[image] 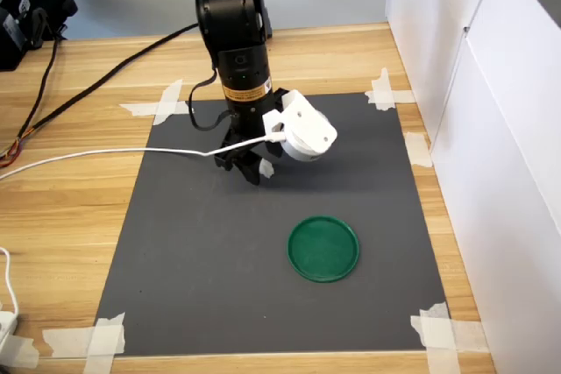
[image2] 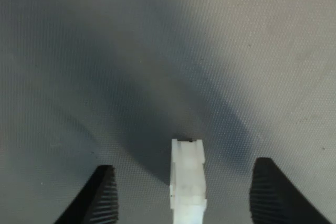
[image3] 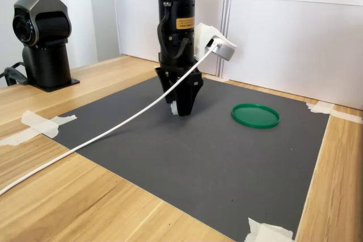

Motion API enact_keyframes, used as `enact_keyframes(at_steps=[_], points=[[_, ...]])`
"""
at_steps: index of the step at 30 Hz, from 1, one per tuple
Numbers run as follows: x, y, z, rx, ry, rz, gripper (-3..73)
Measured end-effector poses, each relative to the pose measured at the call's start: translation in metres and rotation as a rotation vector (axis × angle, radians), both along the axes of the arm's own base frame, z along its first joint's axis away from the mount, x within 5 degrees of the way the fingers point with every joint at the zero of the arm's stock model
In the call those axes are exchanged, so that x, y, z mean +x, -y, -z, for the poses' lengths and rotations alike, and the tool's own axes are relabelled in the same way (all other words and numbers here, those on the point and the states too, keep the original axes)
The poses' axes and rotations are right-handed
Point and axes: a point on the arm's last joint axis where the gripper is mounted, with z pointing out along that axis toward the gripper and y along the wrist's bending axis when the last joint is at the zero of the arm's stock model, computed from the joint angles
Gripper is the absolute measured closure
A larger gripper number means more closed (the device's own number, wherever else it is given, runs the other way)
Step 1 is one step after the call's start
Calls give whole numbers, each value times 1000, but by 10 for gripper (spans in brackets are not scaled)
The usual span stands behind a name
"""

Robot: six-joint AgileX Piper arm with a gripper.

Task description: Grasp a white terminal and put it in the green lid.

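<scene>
I'm looking at the hand (image2: 184,192) pointing straight down over the dark mat (image: 210,251) that is lying taped on the wooden table (image: 70,208). In the wrist view its 2 ribbed fingers (image2: 100,198) are standing apart, with the white terminal (image2: 187,179) lying on the mat in the gap between them; neither finger is touching it, so the hand is open and gripping nothing. In the first exterior view the terminal (image: 266,168) is showing as a small white speck just beside the fingertips, in the half of the mat nearer the arm's base, roughly midway between the mat's side edges. The green lid (image: 323,248) is lying flat on the mat, well apart from the hand, toward the mat's near edge and right of centre in the first exterior view. A white cable (image3: 113,128) is running from the wrist camera (image: 300,136) across the mat and off over the table. White tape pieces (image: 96,339) are holding the mat's corners.
</scene>
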Motion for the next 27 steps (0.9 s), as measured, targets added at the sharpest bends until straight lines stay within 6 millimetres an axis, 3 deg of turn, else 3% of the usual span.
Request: enact_keyframes(at_steps=[5, 11, 13, 19, 27], points=[[0, 0, 2, -1, -6, 0, 239], [0, 0, 2, -1, -6, 0, 547], [0, 0, 2, -2, -6, 0, 613], [5, -1, -8, 3, -19, 2, 612], [42, -11, -66, 73, 141, 25, 612]])
